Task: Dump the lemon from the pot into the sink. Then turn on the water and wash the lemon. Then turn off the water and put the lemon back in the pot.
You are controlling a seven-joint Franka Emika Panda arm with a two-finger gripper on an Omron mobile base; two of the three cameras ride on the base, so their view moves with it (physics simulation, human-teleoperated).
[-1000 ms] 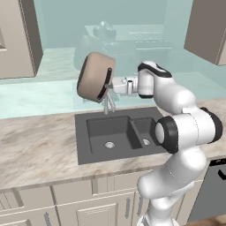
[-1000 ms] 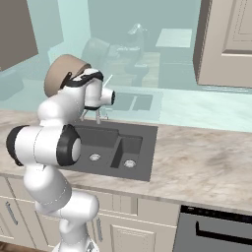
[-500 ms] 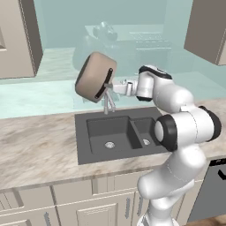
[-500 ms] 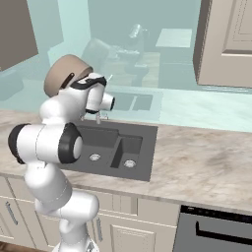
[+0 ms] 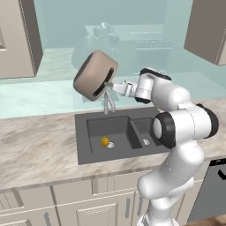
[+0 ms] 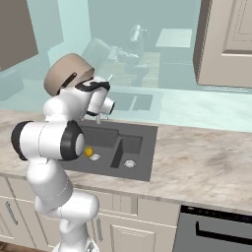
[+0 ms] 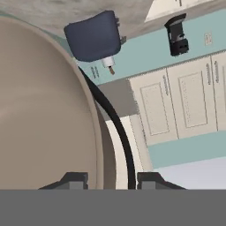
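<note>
Marbled counter point(image 5: 39, 150) carrying the dark grey double-basin sink point(image 5: 84, 154), which lies below and in front of the tool point(image 5: 111, 86). The left base view shows the taupe-brown pot point(image 5: 95, 75) tipped on its side in the air above the rear edge of the sink, its side wall turned toward the camera; the right base view shows the same pot point(image 6: 66, 74) partly masked by the white arm, which stands in front of it. The hand view alone shows the grip: the tool point(image 7: 110, 178) is clamped on the pot's dark handle, one finger on either side of it, with the pot's pale body point(image 7: 39, 114) to one side. Beyond the handle, that view also takes in cream cabinet doors point(image 7: 181, 106), a dark blue toaster-like appliance point(image 7: 93, 36) and a small black appliance point(image 7: 176, 34). The faucet point(image 5: 108, 102) stands just beneath the tool at the back of the sink. The lemon point(image 5: 105, 141) lies on the floor of the larger basin, just beside its silver drain point(image 5: 111, 145), well below the tool; in the right base view it point(image 6: 88, 152) peeks out beside the arm's elbow. The smaller basin holds a drain point(image 6: 129, 163).
</note>
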